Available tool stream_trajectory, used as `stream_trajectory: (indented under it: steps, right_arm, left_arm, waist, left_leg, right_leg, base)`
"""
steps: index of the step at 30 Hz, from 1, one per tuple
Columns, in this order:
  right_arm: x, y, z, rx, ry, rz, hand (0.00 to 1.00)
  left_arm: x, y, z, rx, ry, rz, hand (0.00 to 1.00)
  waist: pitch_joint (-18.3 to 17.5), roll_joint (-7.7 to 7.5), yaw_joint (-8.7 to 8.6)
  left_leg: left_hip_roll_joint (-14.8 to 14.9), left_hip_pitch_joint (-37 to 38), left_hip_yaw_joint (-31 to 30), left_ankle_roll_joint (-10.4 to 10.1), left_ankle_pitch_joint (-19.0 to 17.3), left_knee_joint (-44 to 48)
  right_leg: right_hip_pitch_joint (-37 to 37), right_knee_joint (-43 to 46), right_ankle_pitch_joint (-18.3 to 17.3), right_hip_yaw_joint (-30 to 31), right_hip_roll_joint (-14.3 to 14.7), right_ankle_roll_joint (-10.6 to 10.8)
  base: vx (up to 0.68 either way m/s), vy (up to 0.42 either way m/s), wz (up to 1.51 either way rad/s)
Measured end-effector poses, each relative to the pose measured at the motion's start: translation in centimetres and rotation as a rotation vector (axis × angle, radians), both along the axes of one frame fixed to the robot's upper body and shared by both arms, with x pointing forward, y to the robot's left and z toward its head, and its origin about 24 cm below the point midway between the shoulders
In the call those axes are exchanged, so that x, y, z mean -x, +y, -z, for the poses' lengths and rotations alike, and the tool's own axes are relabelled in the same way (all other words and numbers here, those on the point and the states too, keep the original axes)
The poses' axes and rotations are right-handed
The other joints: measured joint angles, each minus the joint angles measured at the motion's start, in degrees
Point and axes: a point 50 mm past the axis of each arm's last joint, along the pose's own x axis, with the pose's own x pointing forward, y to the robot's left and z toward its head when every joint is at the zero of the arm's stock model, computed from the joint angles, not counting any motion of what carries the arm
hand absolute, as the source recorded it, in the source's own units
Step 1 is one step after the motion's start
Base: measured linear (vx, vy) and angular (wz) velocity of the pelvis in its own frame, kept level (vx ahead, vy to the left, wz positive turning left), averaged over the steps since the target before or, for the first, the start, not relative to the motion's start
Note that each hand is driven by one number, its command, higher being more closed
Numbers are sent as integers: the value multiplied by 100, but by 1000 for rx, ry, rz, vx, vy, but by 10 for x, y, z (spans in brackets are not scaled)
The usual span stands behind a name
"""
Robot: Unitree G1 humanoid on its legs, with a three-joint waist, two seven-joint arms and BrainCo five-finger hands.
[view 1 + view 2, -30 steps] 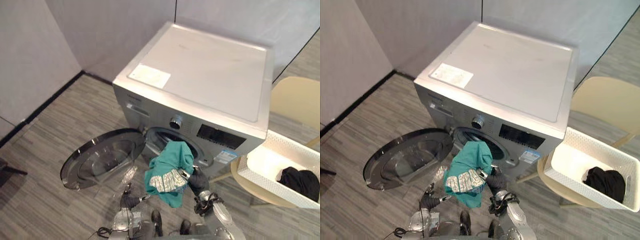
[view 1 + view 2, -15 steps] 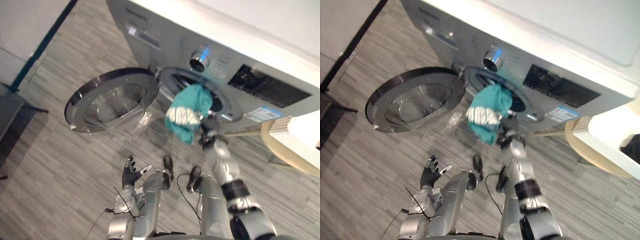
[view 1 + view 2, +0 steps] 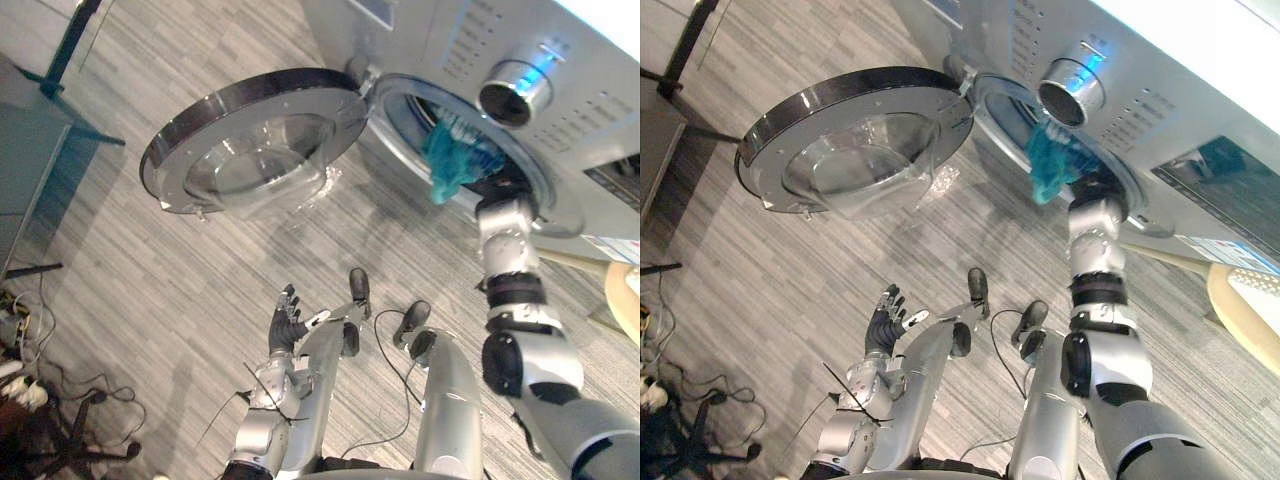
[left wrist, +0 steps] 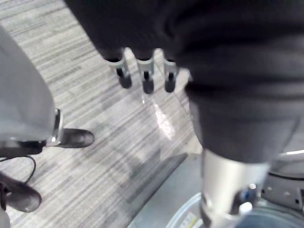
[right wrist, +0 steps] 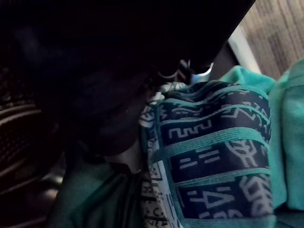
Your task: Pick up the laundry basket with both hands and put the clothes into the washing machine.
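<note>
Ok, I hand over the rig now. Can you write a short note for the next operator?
Left hand: open, idle, low over the floor.
Right hand: at the washer's mouth, against the teal garment; its grip is hidden.
Door open.
Done: garment is at the mouth, one end hanging over its rim.
Left: push it fully in, then check the basket for more clothes.

One washing machine, with one round door and one shiny knob. One blue-green cloth at its round hole. Two hands: one left hand, one right hand. One tan chair by the machine's right edge.
</note>
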Motion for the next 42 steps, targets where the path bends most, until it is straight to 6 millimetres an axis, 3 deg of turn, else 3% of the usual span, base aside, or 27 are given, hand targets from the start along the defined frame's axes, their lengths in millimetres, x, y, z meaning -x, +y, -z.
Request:
stream_trajectory:
  steps: [4,6,8,9,10,13,15,16,18,23,28,35,38,42]
  right_arm:
    - [-2,2,-16,-77,-79,0,100]
    - [-2,-3,-32,-108,-129,3,100]
    - [1,-12,-53,-116,-193,27,100]
    - [4,-20,-74,-129,-249,44,100]
    - [6,-24,-83,-137,-271,53,0]
    - [31,-54,-138,-167,-431,131,0]
    - [45,-59,-166,-188,-519,145,0]
    - [56,-61,-179,-192,-585,164,0]
    - [64,-65,-187,-211,-623,195,0]
    - [65,-65,-187,-291,-669,199,0]
    - [67,-68,-185,-338,-698,220,0]
    - [62,-68,-174,-341,-666,226,0]
    - [58,-67,-163,-341,-636,227,0]
    - [65,-55,-123,-301,-608,156,0]
  left_arm:
    - [-4,-6,-7,23,-29,17,0]
    - [-4,-9,-12,48,-52,25,0]
    - [-5,-11,-17,60,-70,30,0]
    - [-5,-11,-20,64,-80,24,0]
    - [-6,-12,-21,66,-84,24,0]
    - [-9,-21,-31,79,-120,55,0]
    - [-13,-21,-35,95,-128,41,0]
    - [-16,-22,-39,97,-144,40,0]
    - [-19,-21,-42,97,-153,23,0]
    - [-19,-21,-47,121,-172,16,0]
    - [-20,-20,-57,137,-221,13,0]
    - [-20,-20,-57,157,-215,12,0]
    - [-20,-20,-53,152,-200,9,0]
    - [-20,-19,-39,129,-138,6,0]
  waist:
    - [2,6,-1]
    - [18,50,28]
    - [20,106,90]
    - [29,126,120]
    - [41,157,128]
    - [128,474,154]
    - [139,496,175]
    - [159,506,223]
    - [160,505,233]
    - [160,505,227]
    - [161,503,225]
    - [163,501,233]
    - [168,492,230]
    - [206,427,109]
  left_leg:
    - [-5,-177,-7,-1,142,-113]
    - [-9,-317,-81,-129,253,-176]
    - [-49,-427,-136,-91,392,-417]
    - [-118,-532,-130,-94,494,-642]
    - [-132,-585,-109,-126,523,-706]
    - [-153,-789,338,-260,477,-1044]
    - [-144,-1038,133,217,758,-586]
    - [-169,-1127,197,227,847,-678]
    - [-183,-1201,222,245,889,-711]
    - [-195,-1200,341,278,908,-694]
    - [-194,-1198,336,292,905,-617]
    - [-136,-1173,290,323,875,-477]
    - [-40,-1144,259,341,821,-398]
    - [26,-844,258,387,702,-395]
  right_leg:
    - [-214,-22,52,-12,13,-65]
    - [-346,-62,120,-63,14,-51]
    - [-564,-32,142,-88,2,-26]
    - [-807,65,136,-88,-56,-23]
    - [-881,80,135,-83,-73,-22]
    - [-1251,41,-15,221,-98,-56]
    - [-1642,276,-8,311,-298,-9]
    - [-1811,267,152,404,-296,23]
    - [-1897,215,266,422,-295,50]
    - [-1884,121,380,513,-292,150]
    - [-1868,229,384,557,-299,152]
    - [-1806,320,384,589,-251,152]
    - [-1707,230,656,491,-197,305]
    - [-1290,-50,706,431,-89,362]
  base:
    - [20,-8,5]
    - [-62,36,9]
    - [-128,65,15]
    - [-163,74,20]
    - [-167,75,33]
    - [-173,75,59]
    - [-107,4,21]
    - [-28,-30,-8]
    - [-63,86,-8]
    - [-24,104,-9]
    - [6,46,9]
    - [-23,5,5]
    - [0,11,-8]
    - [47,26,-13]
